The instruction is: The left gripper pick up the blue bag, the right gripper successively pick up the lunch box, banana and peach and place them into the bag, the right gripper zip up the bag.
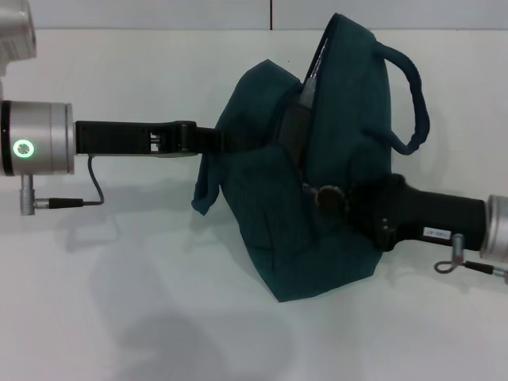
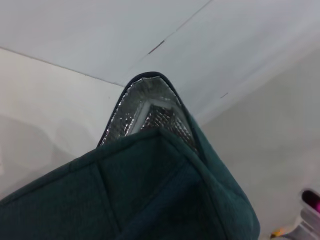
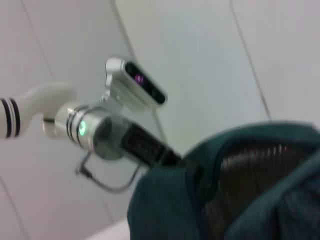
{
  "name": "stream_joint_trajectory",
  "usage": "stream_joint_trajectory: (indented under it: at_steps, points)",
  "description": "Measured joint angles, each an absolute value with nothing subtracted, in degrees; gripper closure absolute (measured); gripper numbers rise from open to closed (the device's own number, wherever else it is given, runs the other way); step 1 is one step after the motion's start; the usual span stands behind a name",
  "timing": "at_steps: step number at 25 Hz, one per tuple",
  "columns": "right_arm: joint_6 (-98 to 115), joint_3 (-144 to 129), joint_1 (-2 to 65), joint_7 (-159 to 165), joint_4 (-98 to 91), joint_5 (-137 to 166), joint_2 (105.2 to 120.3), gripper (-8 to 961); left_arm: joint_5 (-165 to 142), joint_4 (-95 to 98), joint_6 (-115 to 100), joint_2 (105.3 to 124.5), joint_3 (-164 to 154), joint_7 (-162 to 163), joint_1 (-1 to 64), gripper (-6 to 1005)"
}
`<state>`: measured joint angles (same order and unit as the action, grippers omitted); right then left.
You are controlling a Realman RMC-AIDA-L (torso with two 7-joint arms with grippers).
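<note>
The blue bag [image 1: 270, 230] stands on the white table, upright, with its handle [image 1: 413, 103] to the right. My left gripper [image 1: 221, 141] comes in from the left and is shut on the bag's upper left edge. It also shows in the right wrist view [image 3: 176, 159]. My right gripper [image 1: 319, 193] comes in from the right, pressed to the bag's side at the lower end of the zipper line, shut on the zipper pull. The bag's mouth is partly open and silver lining [image 2: 155, 112] shows. The lunch box, banana and peach are out of view.
The white table [image 1: 119, 302] lies under the bag, and its far edge meets a pale wall [image 1: 159, 14]. The left arm's cable [image 1: 94, 186] hangs below its wrist. My left wrist camera [image 3: 137, 82] shows in the right wrist view.
</note>
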<state>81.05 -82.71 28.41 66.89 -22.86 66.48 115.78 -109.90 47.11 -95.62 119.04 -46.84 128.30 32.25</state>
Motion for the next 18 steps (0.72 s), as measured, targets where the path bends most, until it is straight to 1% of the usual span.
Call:
stream_joint_trajectory:
  at_steps: [4, 9, 14, 18]
  points:
    - [86.93, -82.70, 26.10, 60.29, -22.95, 60.75, 115.67, 936, -108.47, 47.11, -96.76, 118.87, -46.84, 126.57, 32.19, 942]
    - [90.48, -82.70, 25.76, 57.48, -23.09, 60.07, 115.52, 936, -105.14, 47.11, -96.92, 118.94, -46.84, 122.72, 32.00, 942]
    - [93.26, -82.70, 26.00, 55.25, -23.96, 60.03, 115.43, 936, -100.68, 45.52, -96.95, 119.03, -46.84, 117.64, 31.74, 784]
    - [93.75, -82.71, 26.18, 54.53, -26.25, 60.05, 115.47, 936, -96.34, 41.83, -97.21, 118.47, -46.84, 110.63, 31.12, 625]
